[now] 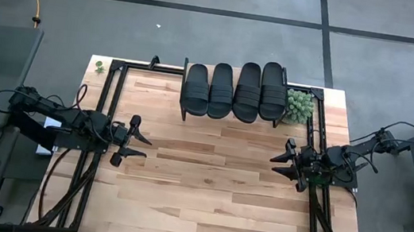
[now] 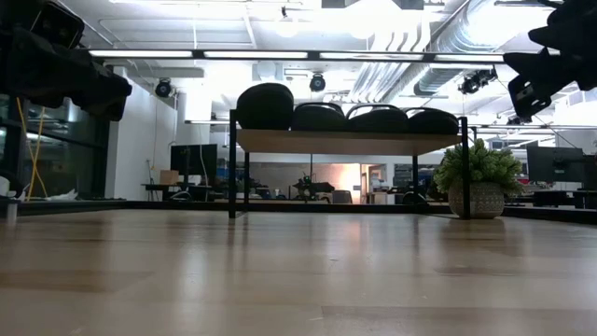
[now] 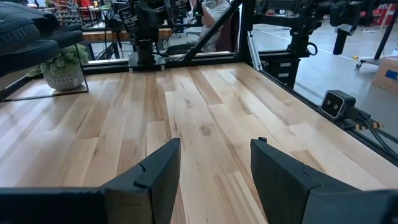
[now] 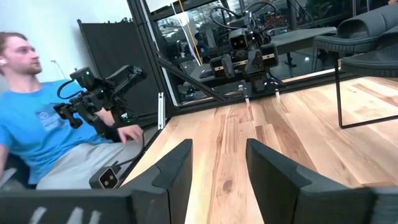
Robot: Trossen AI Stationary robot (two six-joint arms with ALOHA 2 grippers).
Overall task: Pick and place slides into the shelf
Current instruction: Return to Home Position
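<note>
Four black slides (image 1: 247, 92) lined up atop shelf (image 2: 345, 142), beside potted plant (image 1: 299, 106). Left fingers (image 3: 155, 177) and right fingers (image 4: 277, 174) spread apart, empty, above table (image 1: 204, 196), well short of shelf.

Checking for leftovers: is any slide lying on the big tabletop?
No, all four slides sit side by side on the shelf, none on the tabletop.
</note>
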